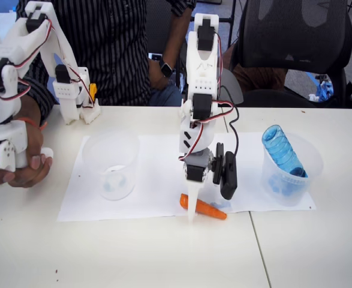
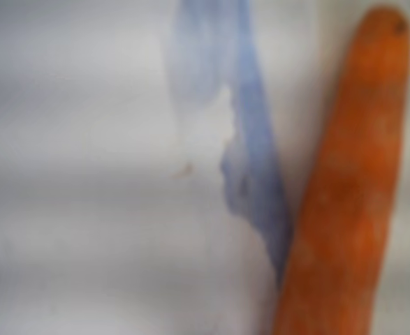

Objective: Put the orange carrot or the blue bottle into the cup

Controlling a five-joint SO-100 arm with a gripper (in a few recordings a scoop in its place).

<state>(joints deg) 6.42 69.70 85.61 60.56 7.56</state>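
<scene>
Fixed view has the claw down over the orange carrot lying on the paper; grip state I cannot tell. Nothing lifted yet, and the empty cup waits at left

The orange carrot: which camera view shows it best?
The wrist view: the orange carrot appears large there, though blurred and cut off at the bottom edge. In the fixed view the carrot lies small on the paper, partly covered by one of the fingers.

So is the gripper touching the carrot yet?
Cannot tell. In the fixed view a white finger of the gripper crosses in front of the carrot, hiding any contact; the wrist view is blurred.
</scene>
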